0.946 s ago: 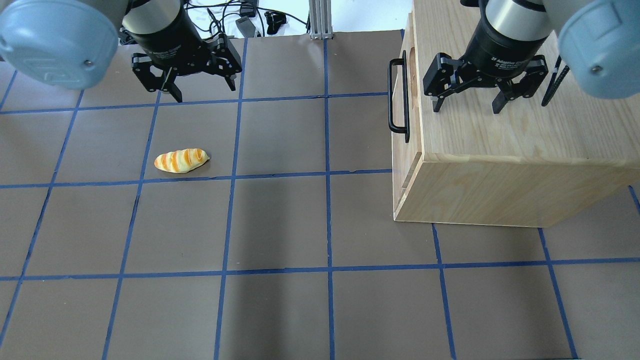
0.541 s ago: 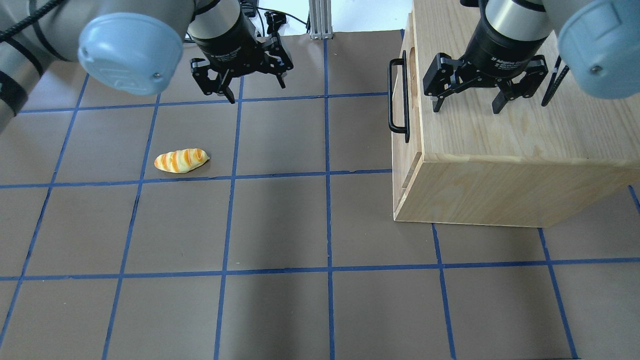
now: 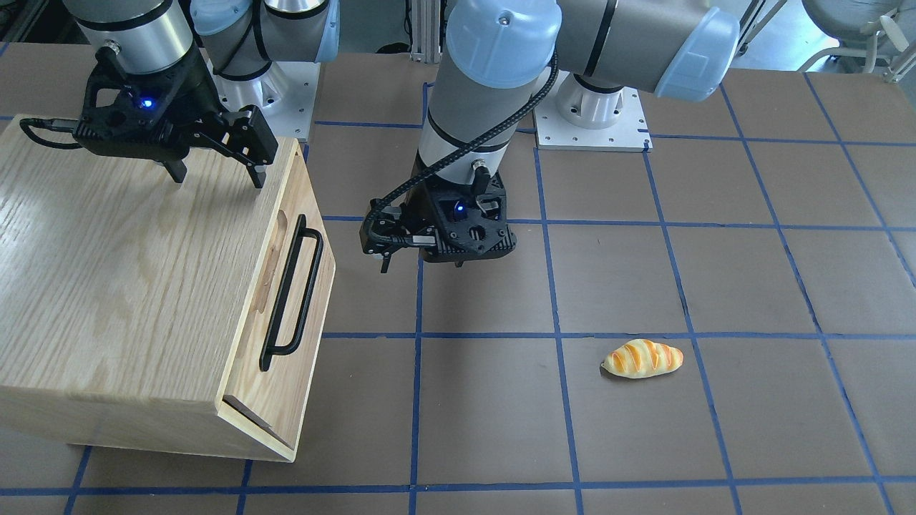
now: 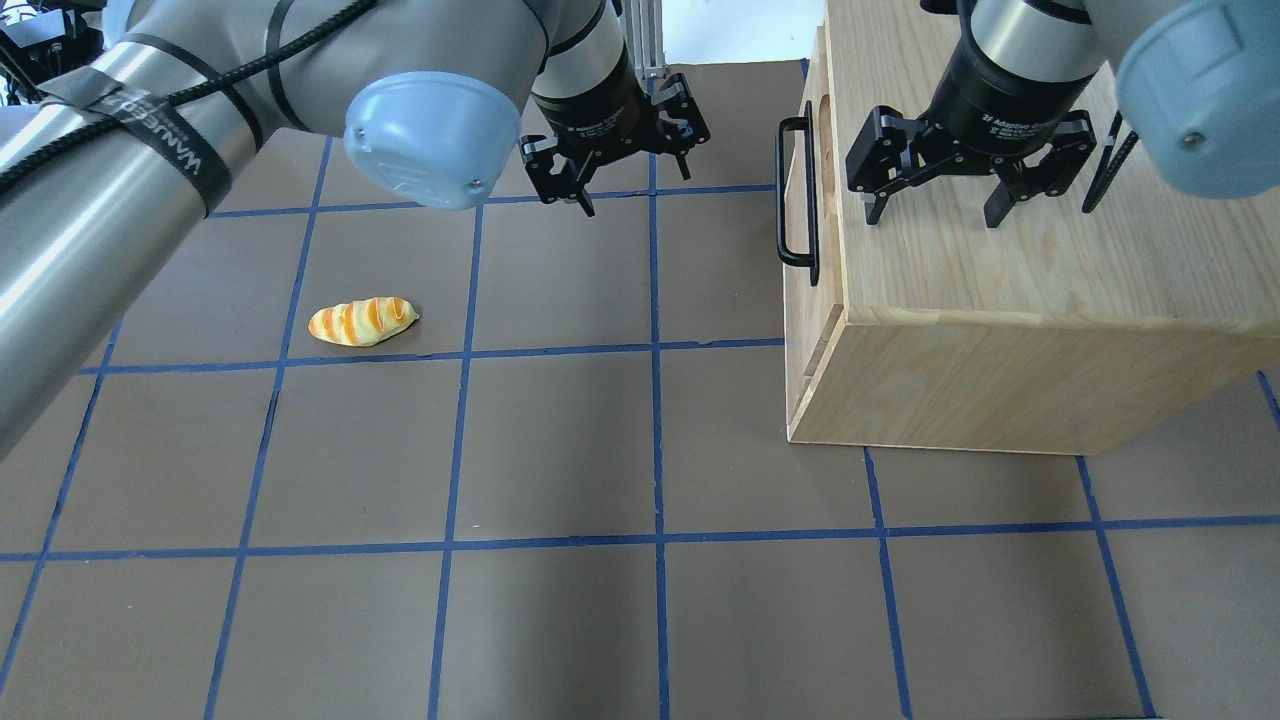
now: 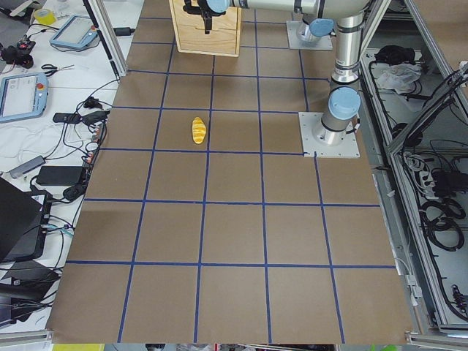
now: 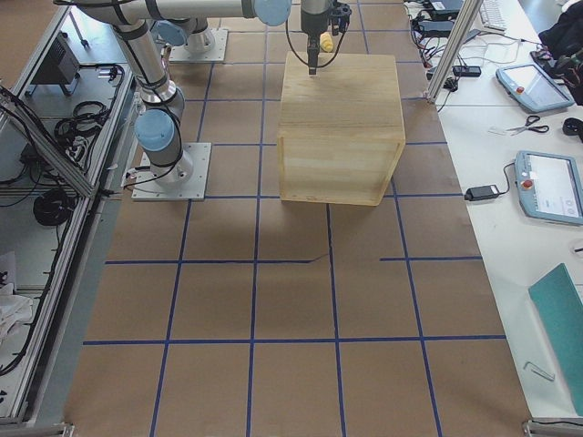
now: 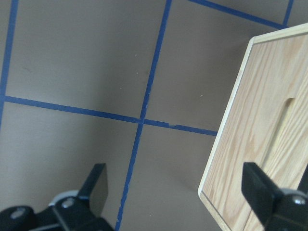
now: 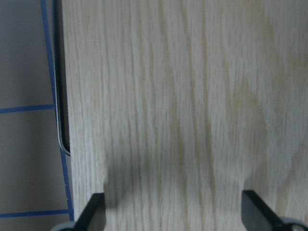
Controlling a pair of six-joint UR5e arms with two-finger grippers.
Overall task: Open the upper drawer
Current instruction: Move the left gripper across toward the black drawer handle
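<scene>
The upper drawer (image 4: 828,230) is the light oak front panel on the cabinet's left face in the overhead view, with a long black bar handle (image 4: 780,190) over a routed recess. It looks shut. In the front view the drawer (image 3: 313,315) and handle (image 3: 290,293) face the table's middle. My left gripper (image 4: 630,175) is open and empty, over the table a short way left of the handle; it also shows in the front view (image 3: 422,263). Its wrist view shows the drawer front (image 7: 255,144). My right gripper (image 4: 932,215) is open and empty above the cabinet top (image 3: 217,177).
The large oak cabinet (image 4: 1030,300) stands on the brown, blue-taped table (image 4: 560,450) at the right. A toy bread roll (image 4: 362,321) lies at the left, also in the front view (image 3: 642,359). Cables and devices lie beyond the table's far edge.
My left arm has swung to the right across the table, bringing its open gripper close to the drawer handle. The right gripper, cabinet and bread roll have not moved.
</scene>
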